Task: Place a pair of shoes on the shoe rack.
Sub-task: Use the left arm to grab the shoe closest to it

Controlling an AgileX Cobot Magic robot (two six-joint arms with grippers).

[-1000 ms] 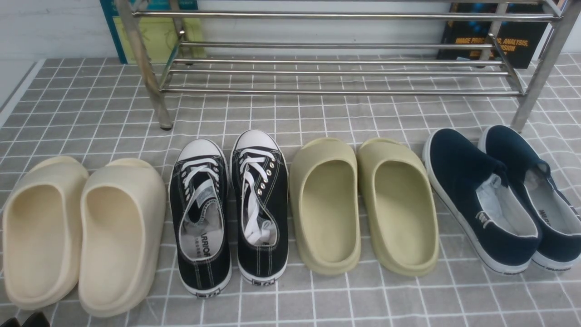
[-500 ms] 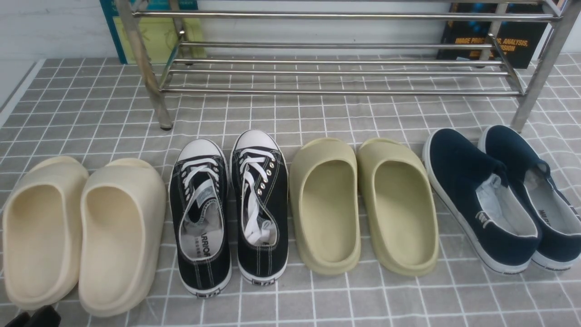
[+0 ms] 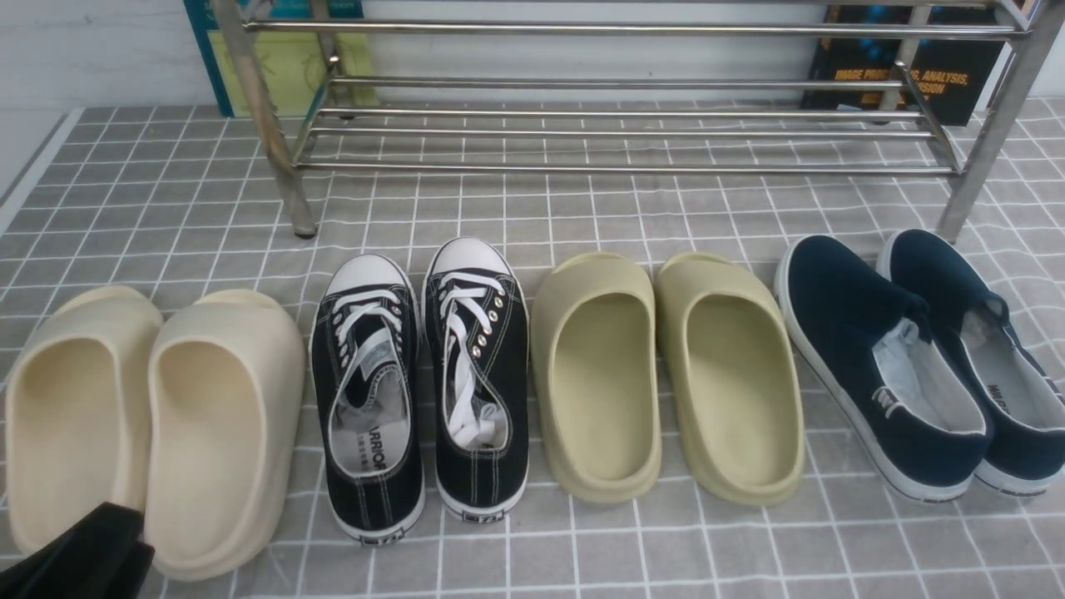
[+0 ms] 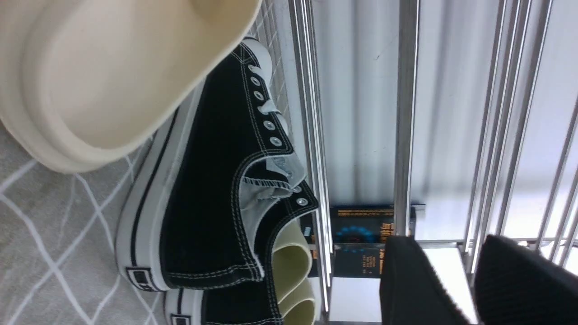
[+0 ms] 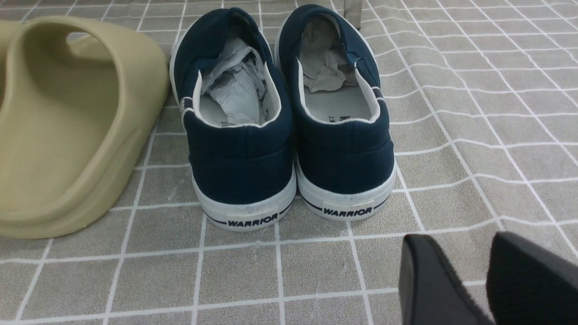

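Observation:
The pair of shoes, two black canvas sneakers with white laces, stands side by side on the checked cloth: the left one (image 3: pixel 370 399) and the right one (image 3: pixel 476 374), toes toward the shoe rack (image 3: pixel 616 133). In the left wrist view the nearer sneaker (image 4: pixel 203 180) shows from its side, with the rack's bars (image 4: pixel 404 113) beyond. My left gripper (image 3: pixel 83 553) pokes in at the front left corner over a cream slide, well apart from the sneakers; its jaws (image 4: pixel 451 246) stand open and empty. My right gripper (image 5: pixel 463 243) is open and empty above the cloth, on the near side of the navy shoes.
Two cream slides (image 3: pixel 150 424) lie left of the sneakers, two olive slides (image 3: pixel 666 374) to their right, and navy slip-ons (image 3: pixel 915 358) at the far right. Books (image 3: pixel 907 75) lean against the wall behind the rack. The cloth's left edge (image 3: pixel 33 166) runs along the back left.
My left gripper has risen further into the front view's lower left corner, over the heel of the cream slide. The shoes and rack have not moved.

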